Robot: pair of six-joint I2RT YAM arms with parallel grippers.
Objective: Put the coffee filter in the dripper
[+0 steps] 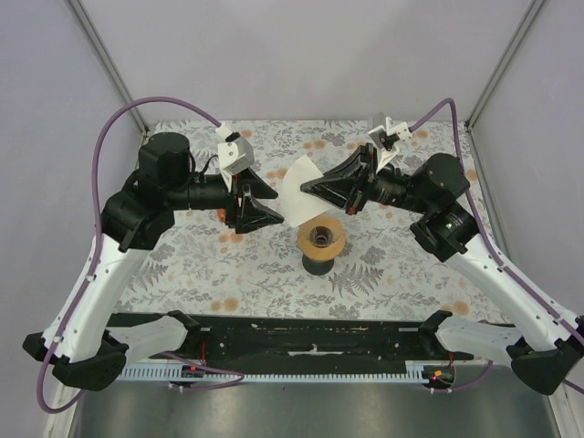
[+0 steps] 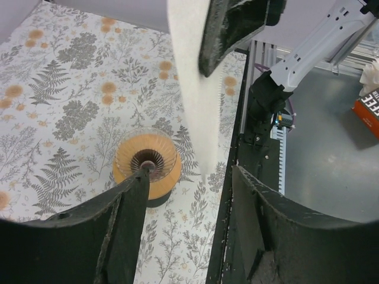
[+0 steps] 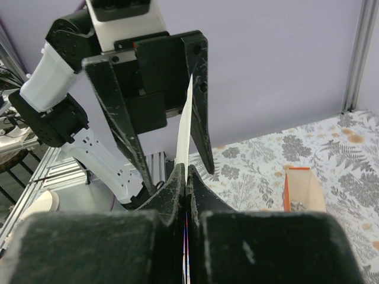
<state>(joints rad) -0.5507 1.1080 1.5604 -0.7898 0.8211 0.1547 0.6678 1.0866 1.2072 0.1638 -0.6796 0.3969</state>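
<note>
Two sets of fingers met over the middle of the worktop (image 1: 401,265), and only one of them had a grip. My right fingers (image 3: 186,176) were pressed flat together on the coffee filter (image 3: 185,133), pinching the thin white paper at its near edge. From the right wrist camera I saw the sheet edge-on, rising straight out of that closed pinch.

My left fingers (image 3: 201,118) stood wide apart, holding nothing. The paper ran up between them, far nearer one finger than the other; I could not tell whether it touched that finger. The other finger was well clear of it.

Through the left wrist camera the filter hung as a long white strip tapering to a point at the bottom, with the right fingers clamped on it near the top. It hung in the space ahead of my spread left fingers.

From overhead the filter was in the air between the two arms, just behind the dripper (image 1: 321,237). The dripper sat upright on the worktop, its tan-orange rim and dark centre hole uncovered. The filter's lower tip hung beside the rim, not inside it.
</note>
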